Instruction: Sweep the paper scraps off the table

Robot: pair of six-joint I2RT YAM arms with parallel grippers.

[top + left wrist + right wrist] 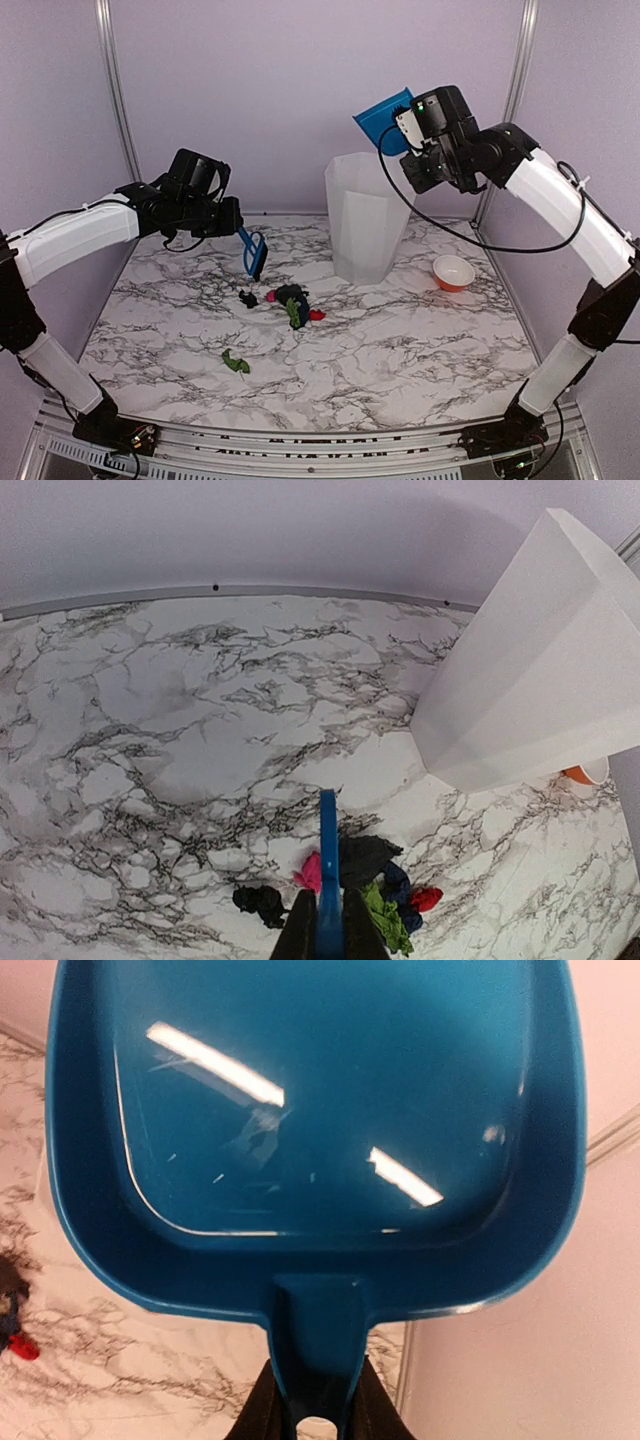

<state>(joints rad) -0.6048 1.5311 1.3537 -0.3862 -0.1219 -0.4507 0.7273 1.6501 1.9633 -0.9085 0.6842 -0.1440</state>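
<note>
Roughly left-right: paper scraps (292,303) cluster stretches across table (420,350) centre.

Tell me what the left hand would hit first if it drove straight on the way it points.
Likely the table near the paper scraps: the brush in the left hand would touch down first, though depth is unclear.

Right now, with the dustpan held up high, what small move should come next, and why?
Probably lower the right gripper with the dustpan to the table, beside the paper scraps. The pan looks empty and hangs near the white bin, while the scraps lie close to the brush in the left gripper.
</note>
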